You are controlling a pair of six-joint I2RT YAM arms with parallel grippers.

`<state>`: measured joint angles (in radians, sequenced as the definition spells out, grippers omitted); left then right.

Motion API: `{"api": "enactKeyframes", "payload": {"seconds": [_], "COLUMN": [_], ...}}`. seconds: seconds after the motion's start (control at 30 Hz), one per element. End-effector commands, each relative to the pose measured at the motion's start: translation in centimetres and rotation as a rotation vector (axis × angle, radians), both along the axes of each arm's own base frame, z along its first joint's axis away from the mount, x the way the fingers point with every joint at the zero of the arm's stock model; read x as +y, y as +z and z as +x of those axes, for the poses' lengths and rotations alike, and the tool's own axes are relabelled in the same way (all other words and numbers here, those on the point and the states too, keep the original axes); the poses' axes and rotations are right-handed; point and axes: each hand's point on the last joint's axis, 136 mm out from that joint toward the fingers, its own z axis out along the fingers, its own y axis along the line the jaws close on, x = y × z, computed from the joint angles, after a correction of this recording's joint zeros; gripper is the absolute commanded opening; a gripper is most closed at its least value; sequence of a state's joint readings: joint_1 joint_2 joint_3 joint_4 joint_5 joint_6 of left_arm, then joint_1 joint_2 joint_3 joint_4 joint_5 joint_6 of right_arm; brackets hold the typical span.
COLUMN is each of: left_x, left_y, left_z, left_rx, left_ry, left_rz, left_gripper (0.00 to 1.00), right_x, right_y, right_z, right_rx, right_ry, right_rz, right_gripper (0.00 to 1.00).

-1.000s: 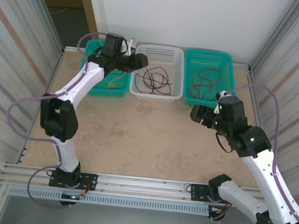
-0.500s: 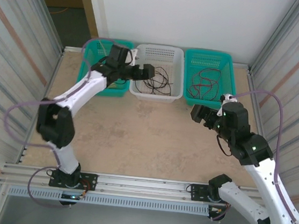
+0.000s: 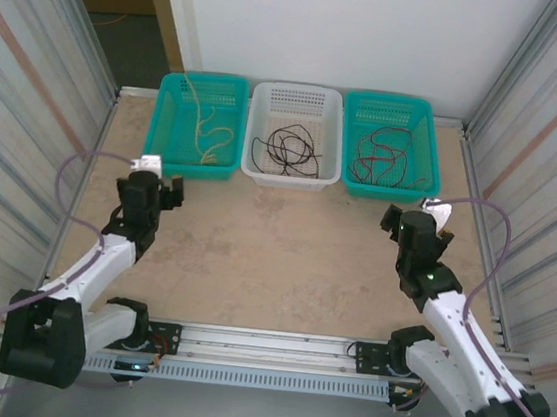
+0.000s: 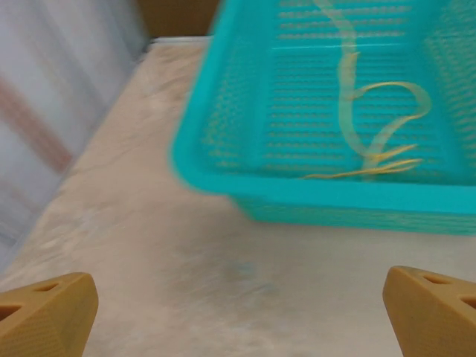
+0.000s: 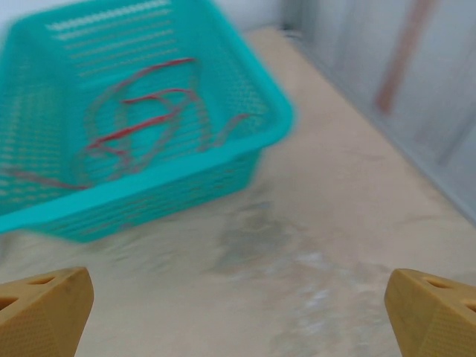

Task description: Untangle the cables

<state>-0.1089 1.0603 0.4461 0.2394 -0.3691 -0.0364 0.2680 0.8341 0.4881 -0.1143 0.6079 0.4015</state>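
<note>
Both arms are moving above the table just short of the baskets, left gripper (image 3: 156, 187) spread wide and empty, right gripper (image 3: 410, 223) likewise wide with nothing between its tan fingertips (image 5: 44, 301). The cables all lie ahead of the jaws at the far edge, one colour to a basket. The thin pale yellow cable (image 3: 205, 125) is in the left teal mesh basket (image 3: 190, 169), its long run pointing near-to-far. The thin black cable (image 3: 287, 149) is coiled in the white mesh basket (image 3: 290, 180). The thin red cable (image 3: 381, 152) loops across the right teal mesh basket (image 3: 385, 192). Left arm nearer yellow, right nearer red, black between them. They look separated, so little seems left to do.
</note>
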Motion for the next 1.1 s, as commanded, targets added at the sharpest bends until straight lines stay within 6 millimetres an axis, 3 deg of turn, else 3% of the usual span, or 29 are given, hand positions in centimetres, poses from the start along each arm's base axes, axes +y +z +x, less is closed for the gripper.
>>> {"api": "enactKeyframes", "payload": {"seconds": [0.0,0.03,0.1,0.2,0.33,0.43,0.5,0.6,0.63,1.07], "left_x": [2.3,2.3,2.2,1.1,-0.2,-0.3,-0.4,-3.3,-3.8,-3.8], "left_y": [2.0,1.2,1.5,2.0,-0.2,-2.3,-3.8,-4.8,-5.3,-5.6], "left_z": [1.4,1.8,2.6,3.7,3.6,3.1,3.6,5.2,5.3,5.6], "left_rx": [-0.177,-0.171,-0.185,-0.213,-0.083,-0.139,-0.147,-0.132,-0.057,-0.044], "left_ry": [0.067,0.045,0.016,-0.071,-0.111,-0.105,-0.125,-0.310,-0.332,-0.312], "left_rz": [0.027,0.018,0.016,0.004,-0.072,-0.065,-0.082,-0.064,-0.084,-0.063], "left_gripper": [0.99,0.99,0.99,0.99,0.99,0.99,0.99,0.99,0.99,0.99], "right_x": [-3.2,-3.5,-3.6,-2.2,0.0,0.4,0.6,0.4,0.3,0.5], "right_y": [-0.5,-1.1,-3.2,-5.2,-6.0,-8.5,-8.7,-8.9,-9.0,-9.0], "right_z": [1.5,2.0,3.1,5.2,8.1,9.1,9.5,10.0,9.9,10.1], "right_rx": [-0.071,-0.078,-0.060,-0.095,-0.111,-0.092,-0.069,-0.043,-0.034,-0.027], "right_ry": [-0.110,-0.104,-0.061,0.097,0.286,0.362,0.396,0.389,0.388,0.373], "right_rz": [-0.112,-0.134,-0.154,-0.072,-0.066,-0.006,0.028,0.050,0.053,0.019], "right_gripper": [0.99,0.99,0.99,0.99,0.99,0.99,0.99,0.99,0.99,0.99]}}
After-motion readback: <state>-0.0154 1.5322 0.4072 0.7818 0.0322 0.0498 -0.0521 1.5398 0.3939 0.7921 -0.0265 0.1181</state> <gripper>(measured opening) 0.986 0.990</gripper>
